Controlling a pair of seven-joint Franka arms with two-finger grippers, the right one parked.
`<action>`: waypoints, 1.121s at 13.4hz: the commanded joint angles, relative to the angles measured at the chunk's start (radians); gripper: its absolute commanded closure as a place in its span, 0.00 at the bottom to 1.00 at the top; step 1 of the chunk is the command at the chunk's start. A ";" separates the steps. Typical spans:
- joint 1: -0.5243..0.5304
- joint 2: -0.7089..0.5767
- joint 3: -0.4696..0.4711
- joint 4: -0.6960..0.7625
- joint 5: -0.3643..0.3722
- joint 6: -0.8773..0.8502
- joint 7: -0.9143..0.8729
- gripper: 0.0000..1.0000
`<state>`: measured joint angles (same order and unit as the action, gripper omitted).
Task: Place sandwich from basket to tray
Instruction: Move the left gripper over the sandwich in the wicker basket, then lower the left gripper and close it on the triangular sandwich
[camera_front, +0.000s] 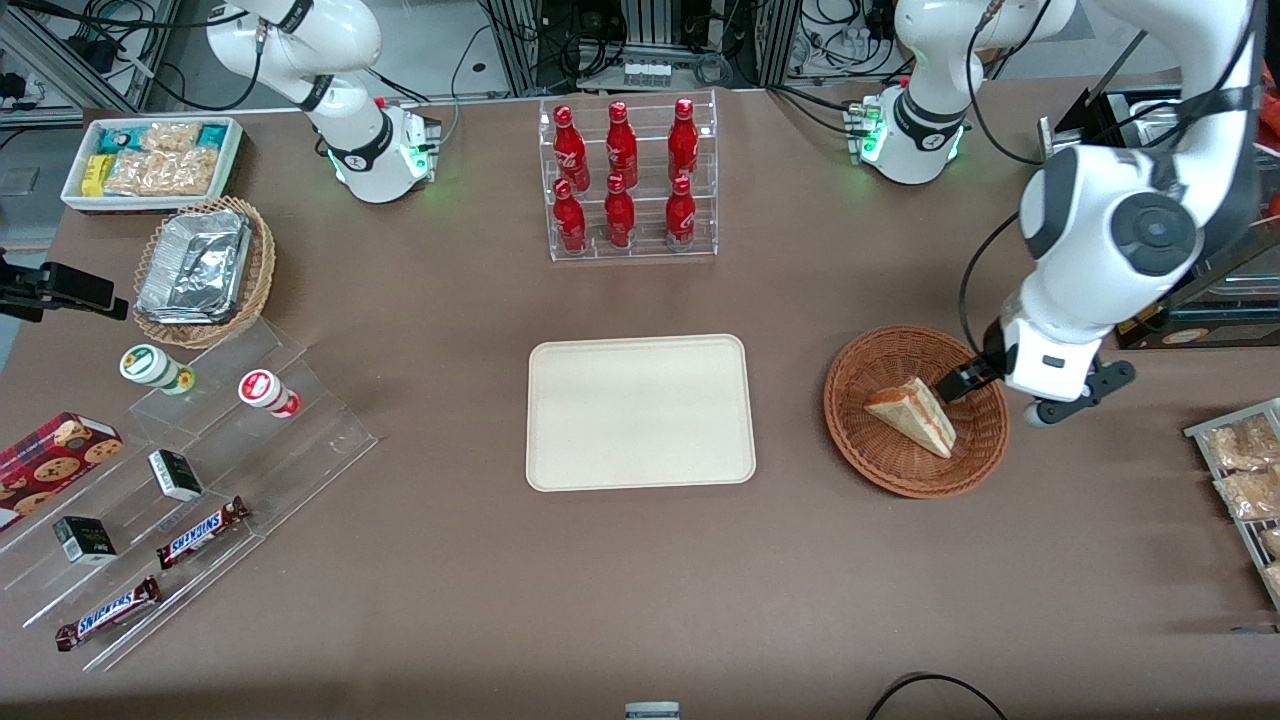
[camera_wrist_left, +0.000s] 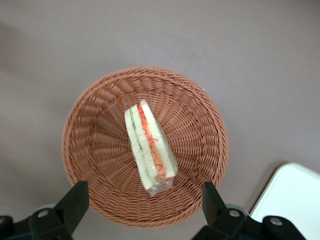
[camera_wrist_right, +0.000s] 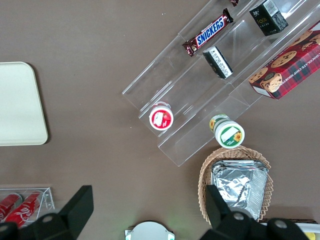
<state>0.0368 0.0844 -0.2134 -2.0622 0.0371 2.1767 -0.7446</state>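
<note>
The sandwich (camera_front: 915, 415), a wrapped white-bread wedge with red and green filling, lies in the round reddish-brown wicker basket (camera_front: 850, 440). The cream tray (camera_front: 640, 412) lies flat beside the basket, toward the parked arm's end of the table, with nothing on it. My gripper (camera_front: 962, 381) hangs high above the basket, well clear of the sandwich. In the left wrist view the sandwich (camera_wrist_left: 150, 147) rests in the middle of the basket (camera_wrist_left: 90, 130), a corner of the tray (camera_wrist_left: 295, 200) shows, and my gripper (camera_wrist_left: 145, 200) is open with nothing between its fingers.
A clear rack of red bottles (camera_front: 627, 180) stands farther from the front camera than the tray. A wire rack of snack packets (camera_front: 1245, 470) sits toward the working arm's end. Toward the parked arm's end are a stepped acrylic shelf (camera_front: 200, 470), a foil-container basket (camera_front: 200, 265) and a white snack bin (camera_front: 150, 160).
</note>
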 joint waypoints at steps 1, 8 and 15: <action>-0.002 -0.022 0.000 -0.129 0.001 0.157 -0.125 0.00; -0.028 0.101 0.002 -0.167 0.003 0.278 -0.193 0.00; -0.026 0.164 0.003 -0.159 0.003 0.310 -0.193 0.88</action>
<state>0.0150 0.2413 -0.2124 -2.2293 0.0363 2.4732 -0.9174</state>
